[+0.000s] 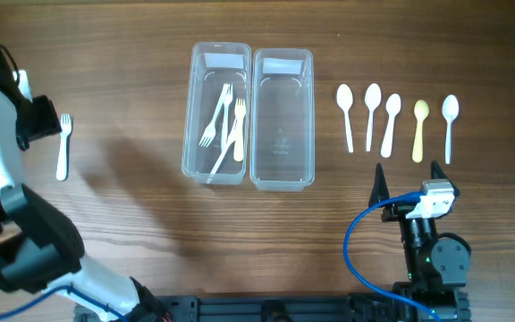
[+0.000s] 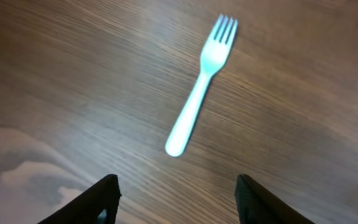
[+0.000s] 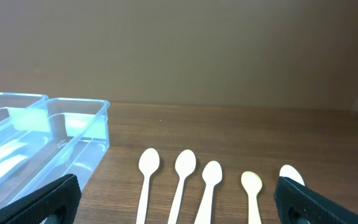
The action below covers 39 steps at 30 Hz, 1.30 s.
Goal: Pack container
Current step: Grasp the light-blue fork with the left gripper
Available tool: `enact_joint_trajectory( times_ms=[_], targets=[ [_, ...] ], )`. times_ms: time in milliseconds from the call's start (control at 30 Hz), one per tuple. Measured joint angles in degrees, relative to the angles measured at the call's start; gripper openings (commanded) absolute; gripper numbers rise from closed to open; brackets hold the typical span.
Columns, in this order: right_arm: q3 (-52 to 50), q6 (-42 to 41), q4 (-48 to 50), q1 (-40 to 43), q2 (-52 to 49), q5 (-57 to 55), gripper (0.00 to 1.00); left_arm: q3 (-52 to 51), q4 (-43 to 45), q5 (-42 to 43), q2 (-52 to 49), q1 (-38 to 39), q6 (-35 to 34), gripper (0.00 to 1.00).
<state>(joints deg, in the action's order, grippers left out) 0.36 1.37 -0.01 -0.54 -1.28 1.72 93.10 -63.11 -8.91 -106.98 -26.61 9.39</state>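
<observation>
Left jaws spread w/ nothing in em, white fork point(image 2: 194, 102) flat on table point(image 2: 73, 74) just ahead. Right jaws wide apart too, empty.

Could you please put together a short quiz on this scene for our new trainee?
1. True or false: the container nearer the spoons holds no cutlery.
2. How many spoons lie in the row on the table? A) three B) five C) seven
3. Fill in: the one spoon that is not white is ____.
Key: 1 true; 2 B; 3 yellow.
</observation>
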Motion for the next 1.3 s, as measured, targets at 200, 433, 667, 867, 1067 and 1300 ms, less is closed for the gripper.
enact_joint_trajectory(
  times_ms=[200, 433, 667, 867, 1067, 1300],
  targets=[
    [0.0, 0.0, 0.0, 0.0, 0.0, 0.0, 1.0, -0.02, 2.14, 3.76, -8.74, -0.57, 3.89, 0.63],
    [0.0, 0.0, 0.0, 0.0, 0.0, 0.0, 1.0, -0.28, 7.23, 5.44, -15.41, -0.57, 8.55, 0.68],
    [0.0, 0.0, 0.0, 0.0, 0.0, 0.0, 1.0, -0.28, 13.57, 8.83, -15.61, -0.57, 11.04, 0.66],
    [0.0, 0.0, 0.0, 0.0, 0.0, 0.0, 1.0, -0.28, 13.14, 9.92, -17.7, -0.57, 11.52, 0.62],
    [-0.02, 0.0, 0.0, 0.0, 0.0, -0.02, 1.0, -1.29, 13.29, 10.14, -18.69, -0.57, 12.63, 0.62],
    [0.0, 0.0, -0.02, 0.0, 0.0, -0.02, 1.0, -1.7, 12.96, 10.1, -18.49, -0.98, 13.75, 0.16]
  ],
)
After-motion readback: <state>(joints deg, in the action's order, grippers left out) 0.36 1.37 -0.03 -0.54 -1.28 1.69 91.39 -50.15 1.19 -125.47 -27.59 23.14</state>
